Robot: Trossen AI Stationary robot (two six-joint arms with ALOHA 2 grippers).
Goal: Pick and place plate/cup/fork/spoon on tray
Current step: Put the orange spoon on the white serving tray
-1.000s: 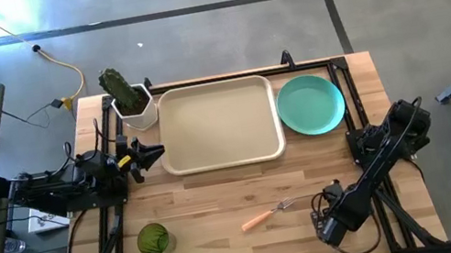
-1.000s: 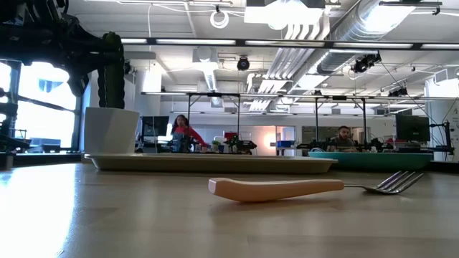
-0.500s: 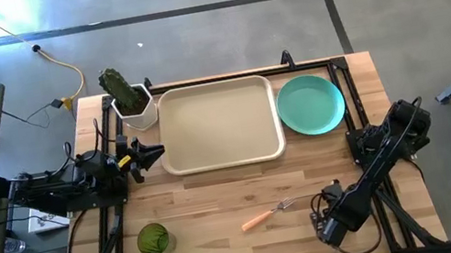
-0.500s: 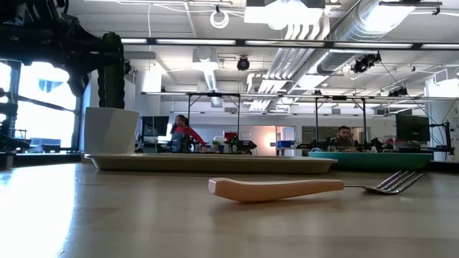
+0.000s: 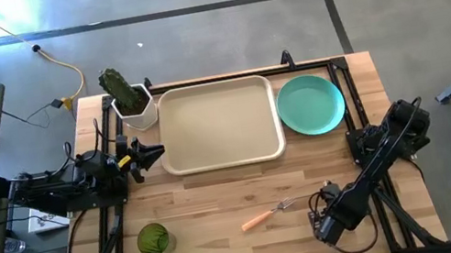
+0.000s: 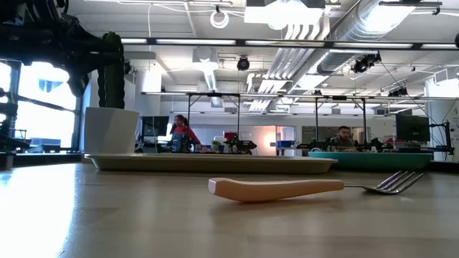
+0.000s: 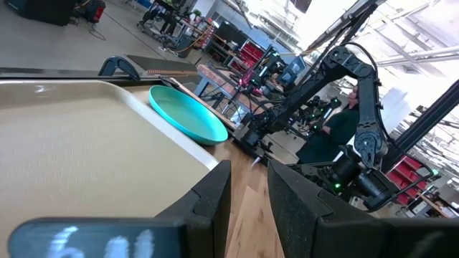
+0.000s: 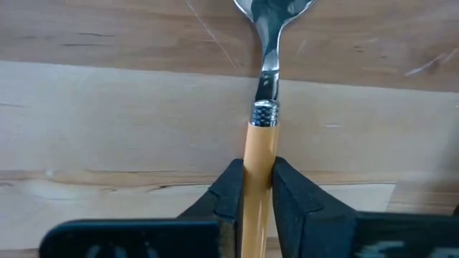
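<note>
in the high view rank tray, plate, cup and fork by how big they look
Largest to smallest:
1. The tray, by far the largest.
2. The plate.
3 and 4. The cup and the fork: unsure. The fork is longer but thin; the cup is rounder and covers a similar area.

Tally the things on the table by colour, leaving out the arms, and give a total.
Orange-handled: 2, the fork lying loose and the spoon clamped in the right gripper
Green: 2, the plate and the cup
Beige: 1, the tray
White: 1, the cactus pot
Total: 6
</note>
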